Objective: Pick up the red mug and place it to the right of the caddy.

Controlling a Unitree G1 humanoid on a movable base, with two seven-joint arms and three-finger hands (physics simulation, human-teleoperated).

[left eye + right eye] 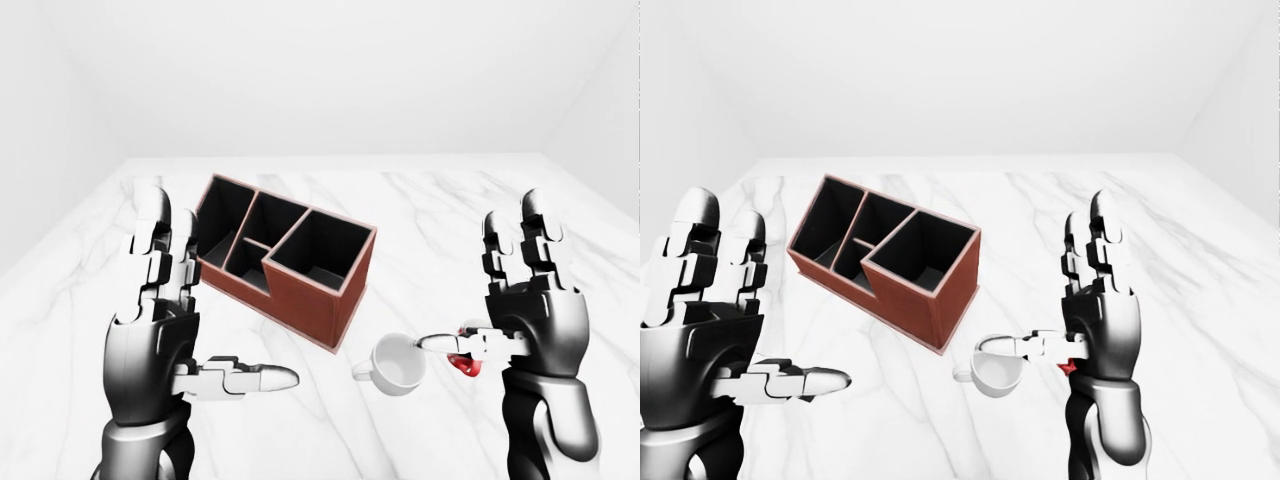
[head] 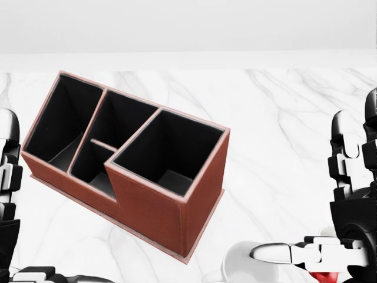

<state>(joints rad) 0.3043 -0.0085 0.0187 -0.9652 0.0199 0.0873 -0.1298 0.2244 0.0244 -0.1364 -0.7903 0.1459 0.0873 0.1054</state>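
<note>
The red mug stands on the marble table at the lower right of the left-eye view, mostly hidden behind my right thumb. Only a red sliver shows at the bottom edge of the head view. The brown caddy, with several black compartments, sits to its left, near the middle of the view. My right hand is raised above the red mug, open, palm facing left and holding nothing. My left hand is open too, left of the caddy.
A white mug stands between the caddy and the red mug, just under my right thumb tip. Pale walls rise beyond the table's top edge.
</note>
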